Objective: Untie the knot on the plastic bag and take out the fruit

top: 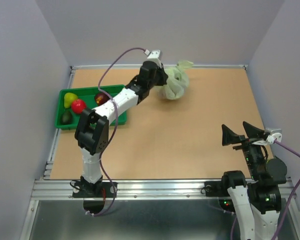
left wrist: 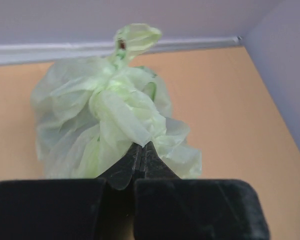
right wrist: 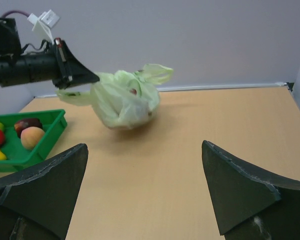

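Tension matters: left gripper, clamped on a fold of the plastic bag, should pull gently; the wide-open right gripper, at the right side, is still clear of the bag.

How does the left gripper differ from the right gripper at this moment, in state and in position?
The left gripper is shut, pinching a fold of the plastic bag; the right gripper is open and holds nothing. The left gripper reaches the far side of the table, at the bag; the right gripper is at the right side, apart from the bag. Both are black, with two fingers.
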`<state>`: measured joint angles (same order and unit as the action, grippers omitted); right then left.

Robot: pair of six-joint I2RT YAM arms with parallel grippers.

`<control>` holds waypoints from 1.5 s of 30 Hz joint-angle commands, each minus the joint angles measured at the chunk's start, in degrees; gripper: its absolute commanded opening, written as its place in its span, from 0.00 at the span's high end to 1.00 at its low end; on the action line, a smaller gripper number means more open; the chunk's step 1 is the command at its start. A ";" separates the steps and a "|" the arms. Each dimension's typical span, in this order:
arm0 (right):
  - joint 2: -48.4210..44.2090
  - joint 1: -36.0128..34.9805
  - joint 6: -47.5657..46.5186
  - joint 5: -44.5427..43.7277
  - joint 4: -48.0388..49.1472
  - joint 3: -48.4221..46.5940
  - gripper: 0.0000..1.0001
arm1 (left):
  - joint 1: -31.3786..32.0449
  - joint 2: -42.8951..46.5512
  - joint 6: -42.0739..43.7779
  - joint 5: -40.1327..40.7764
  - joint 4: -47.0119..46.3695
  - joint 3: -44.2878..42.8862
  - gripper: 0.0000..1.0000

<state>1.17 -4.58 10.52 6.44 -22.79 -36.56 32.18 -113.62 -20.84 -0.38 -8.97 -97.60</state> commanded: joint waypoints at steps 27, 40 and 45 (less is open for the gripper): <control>41.98 -0.52 8.91 21.50 0.46 -7.21 0.02 | 20.63 48.86 8.16 4.26 11.15 45.93 0.19; 51.03 -15.89 4.77 11.86 -1.30 -7.56 0.15 | 30.04 33.91 18.56 11.36 17.32 37.22 0.27; 54.90 -21.25 3.45 5.17 -0.07 -9.06 0.16 | 30.22 33.12 14.44 13.04 13.03 40.90 0.29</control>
<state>54.72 -23.20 16.01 17.91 -24.03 -40.80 62.26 -81.62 -4.80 9.89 7.70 -57.60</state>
